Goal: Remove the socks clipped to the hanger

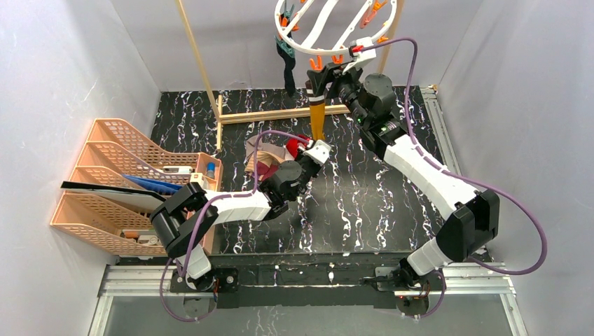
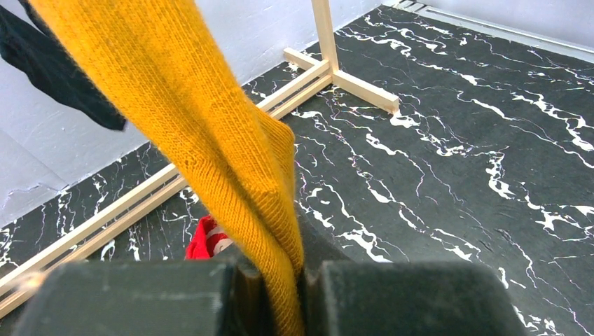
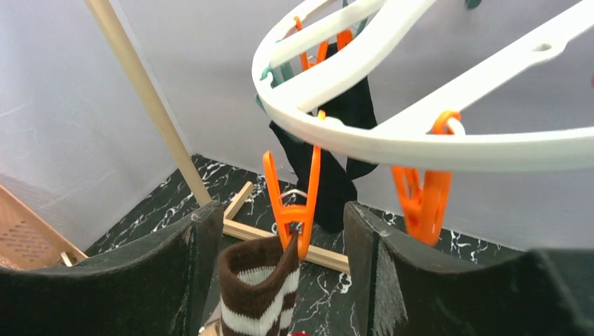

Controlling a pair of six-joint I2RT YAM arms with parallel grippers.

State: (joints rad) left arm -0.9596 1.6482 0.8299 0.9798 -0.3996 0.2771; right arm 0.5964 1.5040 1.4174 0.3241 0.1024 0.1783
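The white hanger [image 1: 329, 31] hangs at the top, with orange and teal clothespins. A mustard sock [image 1: 317, 117] with a brown-and-white striped cuff [image 3: 259, 294] hangs from an orange clothespin [image 3: 294, 203]. My left gripper [image 1: 310, 152] is shut on the sock's lower end [image 2: 210, 140], with the fabric pinched between its fingers. My right gripper [image 3: 280, 213] is open, one finger on each side of that clothespin and cuff, not touching them. A black sock [image 1: 287, 66] hangs clipped further left and shows behind the pin [image 3: 329, 168]. Loose socks, red-striped, beige and maroon, lie in a pile [image 1: 270, 162].
The wooden rack frame [image 1: 280, 113] stands at the back, with an upright post [image 3: 147, 105]. Stacked orange mesh trays [image 1: 133, 182] fill the left side. A second, empty orange clothespin [image 3: 424, 203] hangs by my right finger. White walls enclose the table.
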